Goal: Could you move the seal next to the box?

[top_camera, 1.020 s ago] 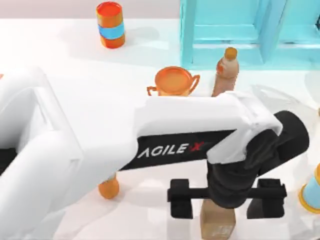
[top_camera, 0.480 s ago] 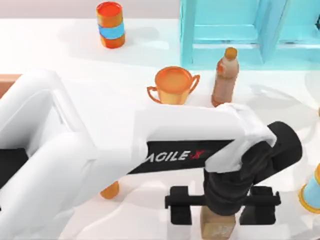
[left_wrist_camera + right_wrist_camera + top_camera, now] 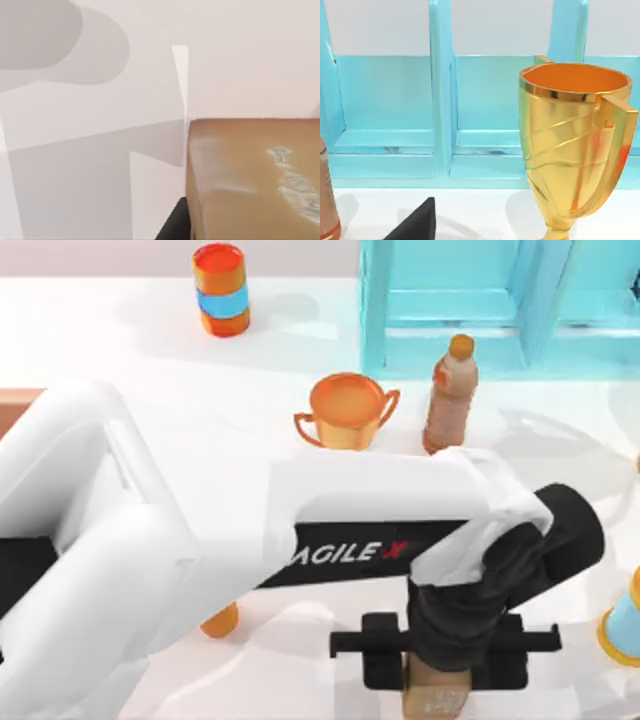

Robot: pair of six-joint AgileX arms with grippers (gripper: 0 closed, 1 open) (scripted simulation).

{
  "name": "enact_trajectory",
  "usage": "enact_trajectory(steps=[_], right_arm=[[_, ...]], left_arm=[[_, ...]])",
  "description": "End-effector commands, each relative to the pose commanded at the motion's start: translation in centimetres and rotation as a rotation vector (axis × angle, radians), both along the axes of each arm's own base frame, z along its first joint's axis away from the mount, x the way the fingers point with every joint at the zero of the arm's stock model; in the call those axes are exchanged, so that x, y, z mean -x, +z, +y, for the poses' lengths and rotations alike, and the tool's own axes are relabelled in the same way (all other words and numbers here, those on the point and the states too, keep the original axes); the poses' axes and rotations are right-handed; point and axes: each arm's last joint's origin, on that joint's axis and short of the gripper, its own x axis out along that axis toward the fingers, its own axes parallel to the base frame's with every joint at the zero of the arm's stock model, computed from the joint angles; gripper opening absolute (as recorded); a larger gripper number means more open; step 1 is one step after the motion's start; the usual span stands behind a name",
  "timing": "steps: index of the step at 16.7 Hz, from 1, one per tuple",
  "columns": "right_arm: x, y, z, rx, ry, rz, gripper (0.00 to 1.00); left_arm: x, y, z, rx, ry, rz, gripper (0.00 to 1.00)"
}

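The seal (image 3: 436,692) is a small tan-brown block standing at the table's near edge, right of centre. My left arm reaches across the table, and my left gripper (image 3: 438,668) comes down over the seal with a black finger pressed against each of its sides. In the left wrist view the seal (image 3: 250,180) sits close up, faint white marks on one face, with a black fingertip (image 3: 174,227) against its side. A corner of the light-orange box (image 3: 12,408) peeks out at the left edge behind my left arm. A black part of my right gripper (image 3: 415,224) shows in the right wrist view.
An orange trophy cup (image 3: 347,410) and a brown bottle (image 3: 450,395) stand mid-table before the cyan frame (image 3: 470,300). An orange-and-blue can (image 3: 221,288) sits at the back left. A small orange object (image 3: 220,620) lies beneath my left arm, a blue-and-orange one (image 3: 625,625) at the right edge.
The left gripper's fingers have drawn inward from wide apart until they meet the seal's sides. The arm shifted slightly left and lower early on, then held still.
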Motion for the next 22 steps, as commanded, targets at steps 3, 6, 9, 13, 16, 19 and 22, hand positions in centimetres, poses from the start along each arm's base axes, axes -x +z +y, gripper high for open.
enact_trajectory(steps=[3, 6, 9, 13, 16, 19, 22], right_arm=[[0.0, 0.0, 0.0, 0.0, 0.0, 0.0, 1.0], [0.0, 0.0, 0.0, 0.0, 0.0, 0.0, 1.0], [0.0, 0.0, 0.0, 0.0, 0.0, 0.0, 1.0], [0.0, 0.0, 0.0, 0.0, 0.0, 0.0, 1.0], [0.0, 0.0, 0.0, 0.0, 0.0, 0.0, 1.0], [0.0, 0.0, 0.0, 0.0, 0.0, 0.0, 1.0], [0.0, 0.0, 0.0, 0.0, 0.0, 0.0, 1.0]], left_arm=[[0.0, 0.0, 0.0, 0.0, 0.0, 0.0, 0.0], [0.0, 0.0, 0.0, 0.0, 0.0, 0.0, 0.0], [0.0, 0.0, 0.0, 0.0, 0.0, 0.0, 0.0], [0.0, 0.6, 0.0, 0.002, -0.002, -0.001, 0.0], [0.0, 2.5, -0.2, 0.002, -0.003, -0.001, 0.0], [0.0, 4.7, 0.0, 0.002, -0.001, -0.001, 0.0], [0.0, 5.1, 0.0, 0.002, -0.001, -0.001, 0.0]])
